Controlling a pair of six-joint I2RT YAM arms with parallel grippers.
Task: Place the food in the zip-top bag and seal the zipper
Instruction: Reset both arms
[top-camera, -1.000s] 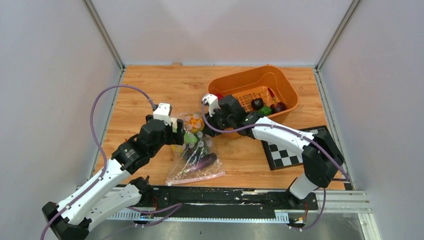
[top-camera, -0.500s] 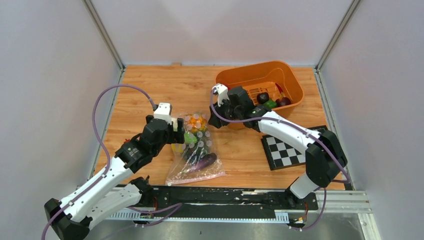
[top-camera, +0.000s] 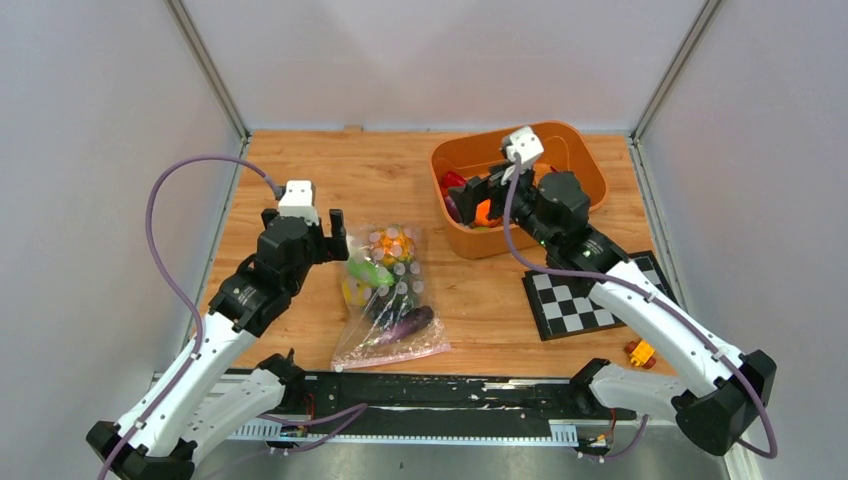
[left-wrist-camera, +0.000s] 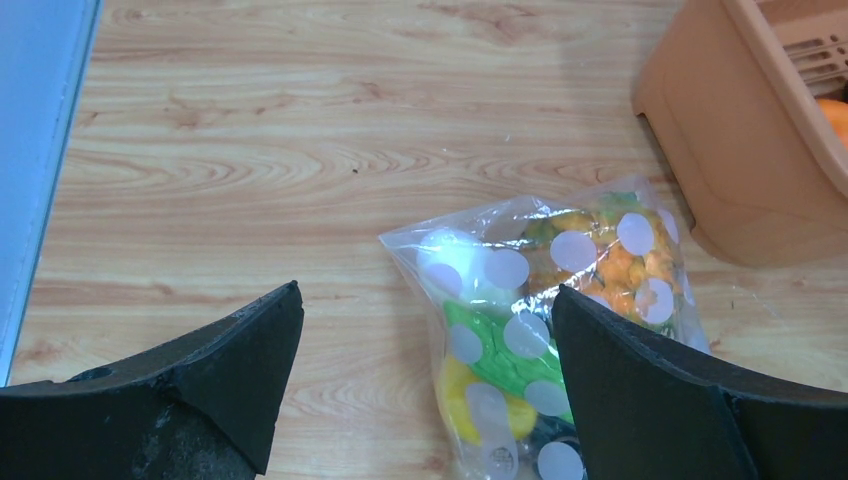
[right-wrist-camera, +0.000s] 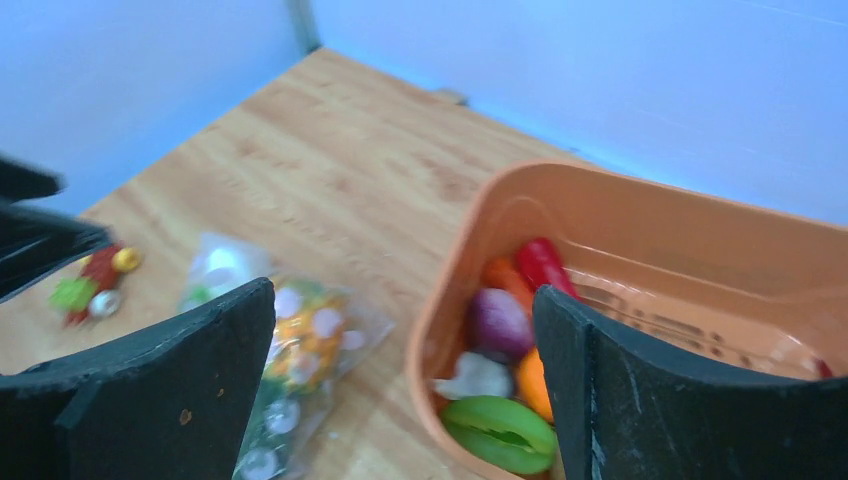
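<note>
- Lifted and swung since a second ago: right gripper (top-camera: 470, 200), off the near-left wall of the orange tub (top-camera: 490, 240) to a hover above it, jaws gone from narrow to wide apart, holding nothing.
- Pulled back as well: left gripper (top-camera: 338, 238), away from the zip-top bag (top-camera: 392, 300); jaws spread wide and empty, bag lying on the tabletop (top-camera: 300, 165) just ahead of its fingertips.
- Nudged a little farther from the bag: the tub.
- Waiting straight below the right gripper: loose food (right-wrist-camera: 500, 322) heaped at the tub's end nearest the bag, with red, purple, orange, white and green pieces touching one another.
- Already inside the bag: more pieces, among them a purple eggplant (top-camera: 405, 325).
- Judged step in hand: raising the open right gripper clear of the tub.
- A later pick is best done by choosing one piece on top of the heap, the purple or the red; descend with a finger on either side, clear of the tub wall, and close only once low around it.
- Beware of round, slick plastic squirting out of a shallow pinch.
- At the bag end farthest from both grippers: zipper (top-camera: 395, 352), too small to judge open or pressed shut.
</note>
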